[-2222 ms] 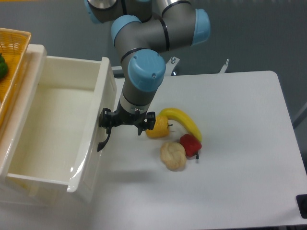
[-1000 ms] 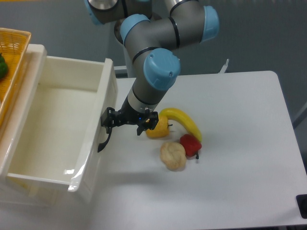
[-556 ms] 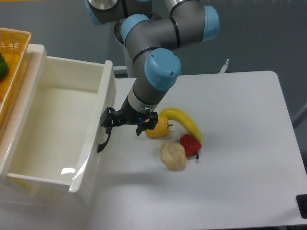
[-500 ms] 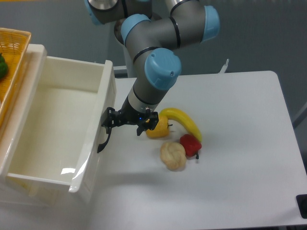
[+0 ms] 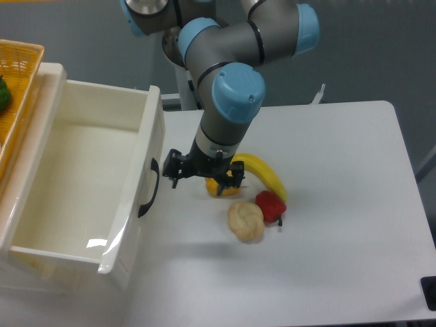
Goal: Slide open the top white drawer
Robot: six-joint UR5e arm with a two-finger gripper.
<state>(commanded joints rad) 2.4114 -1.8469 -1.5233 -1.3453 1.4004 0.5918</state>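
The top white drawer [image 5: 133,197] stands pulled far out of the cabinet toward the table, and its deep cream interior is empty. Its black curved handle [image 5: 151,188] hangs free on the panelled front. My gripper [image 5: 204,178] points down at the table just right of the handle, a short gap away from it. Its black fingers [image 5: 172,174] are spread wide and open, holding nothing. A yellow pepper [image 5: 219,188] lies right below and behind them.
A banana [image 5: 264,176], a red pepper [image 5: 270,204] and a beige bun-like lump [image 5: 245,221] lie close to the right of the gripper. A wicker basket [image 5: 19,68] holding something green sits on the cabinet top at far left. A dark object [image 5: 429,291] is at the table's bottom right corner.
The gripper has moved away from the drawer handle and shifted right, over the yellow pepper. The drawer stays pulled out where it was.
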